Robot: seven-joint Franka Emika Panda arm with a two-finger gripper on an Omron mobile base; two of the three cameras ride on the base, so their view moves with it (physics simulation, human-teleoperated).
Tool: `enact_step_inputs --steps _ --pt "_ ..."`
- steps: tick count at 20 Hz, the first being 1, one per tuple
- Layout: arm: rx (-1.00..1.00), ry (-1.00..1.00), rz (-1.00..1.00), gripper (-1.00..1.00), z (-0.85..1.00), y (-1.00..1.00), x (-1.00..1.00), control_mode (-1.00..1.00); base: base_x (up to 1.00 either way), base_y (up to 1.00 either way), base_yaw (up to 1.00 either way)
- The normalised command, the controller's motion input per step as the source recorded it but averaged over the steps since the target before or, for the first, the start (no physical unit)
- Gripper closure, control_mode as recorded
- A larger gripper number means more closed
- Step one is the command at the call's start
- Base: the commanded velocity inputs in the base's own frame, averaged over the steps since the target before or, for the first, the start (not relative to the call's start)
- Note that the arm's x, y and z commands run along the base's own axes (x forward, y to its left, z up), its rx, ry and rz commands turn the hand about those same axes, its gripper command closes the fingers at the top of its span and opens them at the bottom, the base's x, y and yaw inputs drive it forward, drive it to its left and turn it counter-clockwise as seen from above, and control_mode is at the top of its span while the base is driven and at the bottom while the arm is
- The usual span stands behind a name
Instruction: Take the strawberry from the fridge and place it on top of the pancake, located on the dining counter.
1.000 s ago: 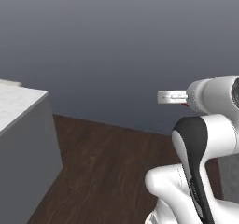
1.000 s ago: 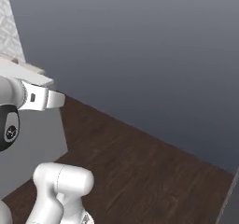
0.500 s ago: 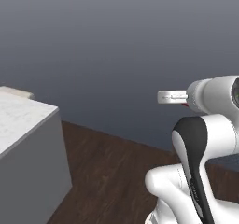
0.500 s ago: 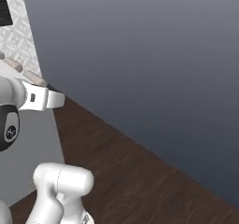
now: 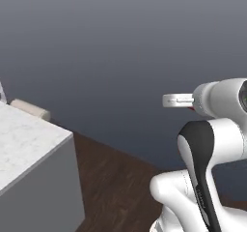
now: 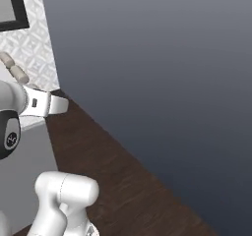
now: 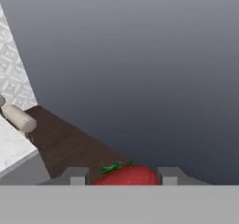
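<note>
**Strawberry's in the pincer, counter corner coming into view**

So right now the strawberry (image 7: pixel 127 176) is sitting between the two finger tips of the gripper (image 7: pixel 125 176) in the hand view: red body, little green leaf cap poking up on the left side. The jaws are closed on it from both sides, and the berry fills the gap between them. So it's out of the fridge and riding along with the arm.

The dining counter (image 5: pixel 24 149) shows up as a white marbled slab at the lower left of the left base view, with a beige stool cushion (image 5: pixel 31 108) just past its far edge. Same cushion shows in the hand view, off to the left. Ahead there's a plain grey wall (image 6: pixel 162 68) and dark wood floor (image 5: pixel 120 182). I can't see the pancake from here, so I can't say how close it is.

My guess on handling: a strawberry is light, so weight isn't the issue. It's soft and bruises easily, and the skin is a bit slick, so squeeze too hard and it mashes, too loose and it slides out while the base is rolling. Holding it across the fat middle, like it looks to be held now, seems the safest spot; the tapered tip would let it squirt out. For the drop, I'd want it low over the stack before letting go, since a roundish berry will probably roll off a flat pancake if it falls from any height.
</note>
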Motion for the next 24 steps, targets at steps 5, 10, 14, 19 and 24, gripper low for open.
enact_step_inputs --steps 5,10,14,19,24 --pt "0.0 0.0 0.0 1.0 0.0 0.0 0.0 1.0 1.0 -0.19 0.39" --pt "0.0 0.0 0.0 1.0 0.0 0.0 0.0 1.0 1.0 -0.44 0.4" --pt "0.0 0.0 0.0 1.0 0.0 0.0 0.0 1.0 1.0 -0.67 0.15" --pt "0.0 0.0 0.0 1.0 0.0 0.0 0.0 1.0 1.0 -0.65 0.09" --pt "0.0 0.0 0.0 1.0 0.0 0.0 0.0 1.0 1.0 -0.56 0.2"
